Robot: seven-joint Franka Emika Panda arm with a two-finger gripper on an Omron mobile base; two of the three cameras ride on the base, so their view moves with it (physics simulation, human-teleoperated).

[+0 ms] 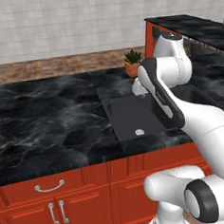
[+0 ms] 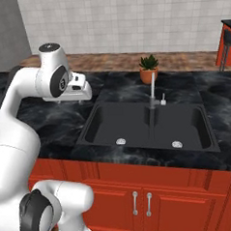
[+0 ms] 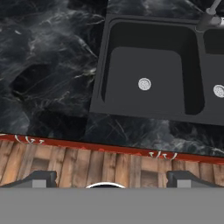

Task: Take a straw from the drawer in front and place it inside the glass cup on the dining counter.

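Left base view: the white arm rises beside the black double sink (image 1: 133, 119), which is set in the black veined marble counter (image 1: 43, 124). A potted plant (image 1: 133, 62) stands on the counter behind the sink, and the black dining counter (image 1: 193, 26) with its red end panel lies beyond the plant. Below the counter edge, left of the sink, a red drawer (image 1: 49, 186) with a curved silver handle is shut, above red cabinet doors (image 1: 57, 213). Right base view: the arm's wrist hangs over the counter left of the sink; a silver faucet (image 2: 153, 93) stands at the sink's rear divider, with the plant behind it. Hand view: the camera looks down on the sink's left basin (image 3: 146, 81) and drain, the red cabinet front edge and the wooden floor (image 3: 78, 164) near the sink. The pincer (image 3: 109, 180) stands wide open, its two dark tips far apart and holding nothing. The straw and the glass cup cannot be made out.
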